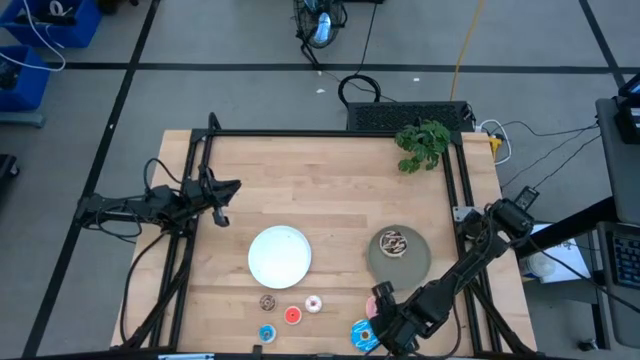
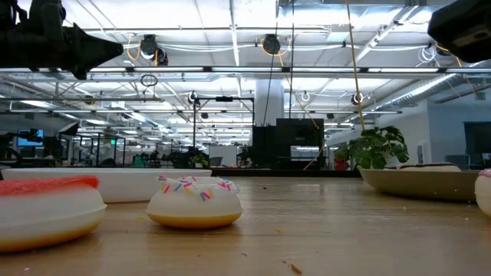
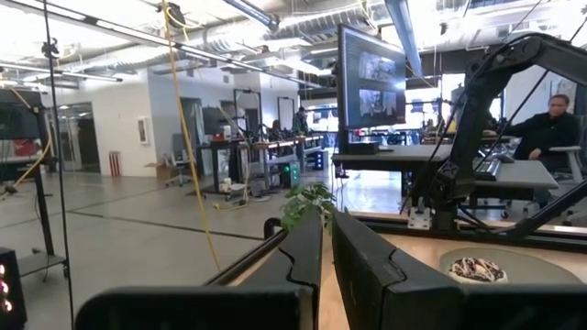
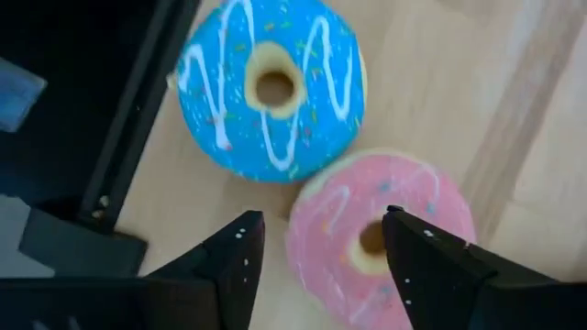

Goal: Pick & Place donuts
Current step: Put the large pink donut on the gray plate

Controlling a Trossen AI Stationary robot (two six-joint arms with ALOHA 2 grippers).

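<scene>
No readable text anywhere right now. The wall screen in the left wrist view shows only blurred pictures, the blue donut carries just white squiggles and sprinkles, and no label, brand or number can be made out.

My two arms are dark, near black, built of slim tubular links with blocky joint housings; thin black cables loop loosely along them. My left arm lies at the left middle of the high view and ends in a narrow, pointed left claw. My right arm runs across the lower right of that view, with a boxy joint block near its upper end and a bulkier wrist by the right claw. In the left wrist view my fingers are matte black, flat-sided slabs with a stepped notch along the inner edge. In the right wrist view my fingers are black angular wedges tapering to pointed tips, each carrying a small pale dot near the tip.
</scene>
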